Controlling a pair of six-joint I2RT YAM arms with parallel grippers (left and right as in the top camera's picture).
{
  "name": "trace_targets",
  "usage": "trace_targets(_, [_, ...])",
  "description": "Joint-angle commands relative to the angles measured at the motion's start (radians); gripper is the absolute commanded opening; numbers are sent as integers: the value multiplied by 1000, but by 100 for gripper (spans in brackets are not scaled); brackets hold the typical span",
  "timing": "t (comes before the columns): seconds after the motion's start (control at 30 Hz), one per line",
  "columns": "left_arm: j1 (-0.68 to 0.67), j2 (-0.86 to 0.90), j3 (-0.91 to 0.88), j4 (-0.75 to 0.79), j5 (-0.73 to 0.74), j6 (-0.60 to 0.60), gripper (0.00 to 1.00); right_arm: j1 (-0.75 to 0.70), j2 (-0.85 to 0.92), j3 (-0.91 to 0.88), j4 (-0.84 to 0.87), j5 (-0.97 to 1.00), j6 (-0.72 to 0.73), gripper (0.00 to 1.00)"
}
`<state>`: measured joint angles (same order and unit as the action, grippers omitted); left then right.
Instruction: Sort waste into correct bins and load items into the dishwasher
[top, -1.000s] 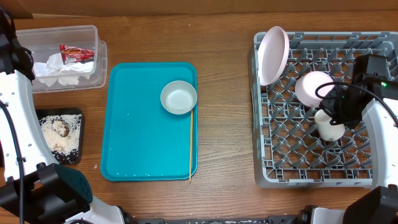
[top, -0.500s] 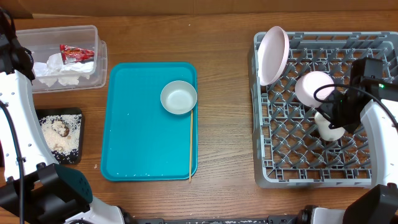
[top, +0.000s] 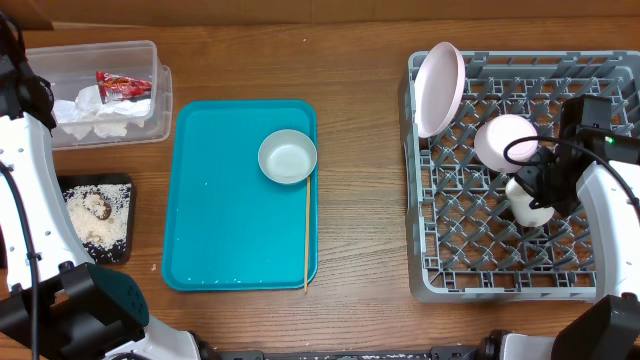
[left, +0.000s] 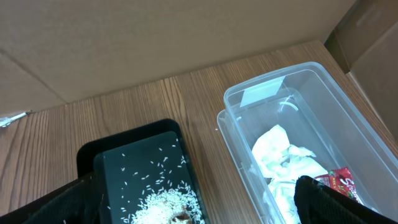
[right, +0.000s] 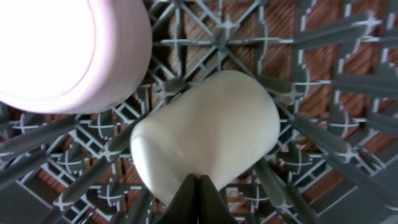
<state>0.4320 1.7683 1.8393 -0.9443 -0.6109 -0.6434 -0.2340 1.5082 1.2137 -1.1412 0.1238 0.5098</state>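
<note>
Wooden surface (top: 360, 60), cardboard backdrop (left: 124, 43). White cup (right: 205, 134) lies in the grey rack (top: 470, 260) at the tip of the shut right gripper (right: 198, 186). Left gripper (left: 199, 202) gapes wide, empty.

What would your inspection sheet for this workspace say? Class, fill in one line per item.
Surface: wooden table.
Job's things: napkin and wrapper in tub; rice in black tray; pink plate upright, small pink cup and white cup in rack; bowl on teal tray.
Clutter: stick along teal tray's right edge.
Grippers: left gripper open above tub and black tray; right gripper shut, tips at cup.
Cables: black cable looping off right arm over rack.
Surroundings: cardboard behind table.
</note>
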Motion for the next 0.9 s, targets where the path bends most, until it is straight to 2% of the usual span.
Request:
trace_targets(0.0, [-7,5,0,2,-17,16,100,-3,1,52,-15,82,32,4])
trace_targets(0.1, [-7,5,0,2,-17,16,100,-3,1,68,-37,100,45,4])
trace_targets(0.2, [-7,5,0,2,-17,16,100,2,0,85,-58,19,25,4])
trace_targets(0.33, [-7,5,0,2,-17,16,100,42,-4,85,-27,-231,-166,4])
trace_targets(0.4, [-7,5,0,2,-17,16,100,78,-4,80,-21,-277,-207,4])
trace_targets(0.67, [-7,5,0,2,-17,16,100,179,26,20,39,-164,-161,4])
trace_targets(0.77, [-7,5,0,2,-17,16,100,179,62,16,49,-37,-64,4])
trace_targets(0.87, [-7,5,0,2,-17,16,100,179,87,16,60,36,-42,4])
